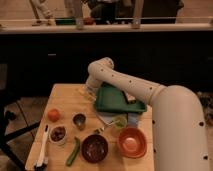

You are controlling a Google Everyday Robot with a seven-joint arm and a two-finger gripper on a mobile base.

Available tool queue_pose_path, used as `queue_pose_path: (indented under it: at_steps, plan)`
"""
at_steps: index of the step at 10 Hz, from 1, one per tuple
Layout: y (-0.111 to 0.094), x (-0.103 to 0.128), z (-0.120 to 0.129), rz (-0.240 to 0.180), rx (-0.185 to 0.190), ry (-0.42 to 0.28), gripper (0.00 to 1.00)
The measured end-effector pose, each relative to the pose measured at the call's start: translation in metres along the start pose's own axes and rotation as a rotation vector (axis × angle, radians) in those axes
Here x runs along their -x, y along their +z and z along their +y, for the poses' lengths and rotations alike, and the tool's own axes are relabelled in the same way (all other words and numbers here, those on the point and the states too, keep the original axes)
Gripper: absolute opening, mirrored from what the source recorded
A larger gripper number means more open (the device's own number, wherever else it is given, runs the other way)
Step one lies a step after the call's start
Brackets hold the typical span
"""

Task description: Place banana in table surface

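Beside the green tray (111, 102), gripper (85, 93) hangs over table surface (64, 101); roll (129, 97) in tray.

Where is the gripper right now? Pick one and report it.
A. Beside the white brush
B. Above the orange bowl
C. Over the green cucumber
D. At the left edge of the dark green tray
D: the gripper sits low at the left edge of the dark green tray, over the far part of the wooden table surface.
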Motion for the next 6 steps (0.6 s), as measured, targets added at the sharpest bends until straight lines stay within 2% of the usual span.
queue_pose_path:
  at_steps: [2,6]
  plan:
    - [0.008,0.006,0.005,-0.028,0.017,-0.021,0.02]
    - [0.037,0.037,0.020,-0.066,0.067,-0.072,0.02]
